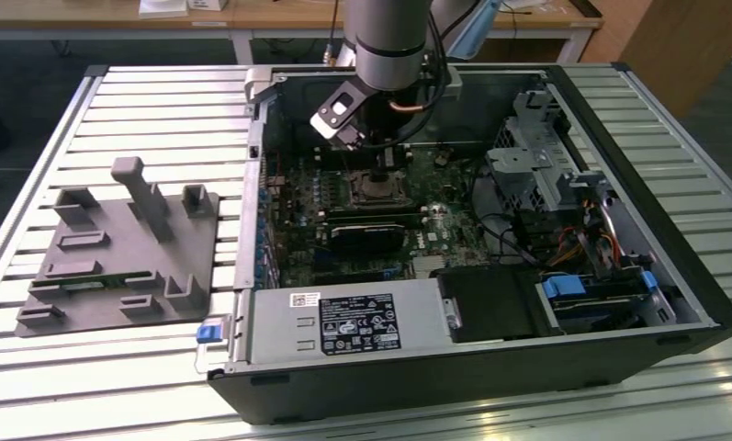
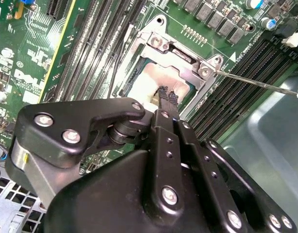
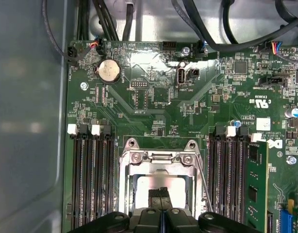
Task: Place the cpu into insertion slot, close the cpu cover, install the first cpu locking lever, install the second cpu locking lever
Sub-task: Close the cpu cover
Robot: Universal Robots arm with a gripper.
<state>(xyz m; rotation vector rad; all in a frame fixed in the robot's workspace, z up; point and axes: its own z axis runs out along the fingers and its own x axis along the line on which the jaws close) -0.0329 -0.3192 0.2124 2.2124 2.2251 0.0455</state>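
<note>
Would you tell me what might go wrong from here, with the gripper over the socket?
1. The gripper hangs shut close over the cpu, inside the window of the cpu cover; an off-centre push could scratch or tilt the chip.
2. A thin locking lever juts out free beside the cover, so the cover may not be clamped, and the arm might snag it.

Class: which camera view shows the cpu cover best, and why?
The first wrist view: the cpu cover lies square-on, frame mostly unobstructed. The second wrist view shows it slanted, partly behind the gripper. The exterior view shows it small beneath the arm.
</note>
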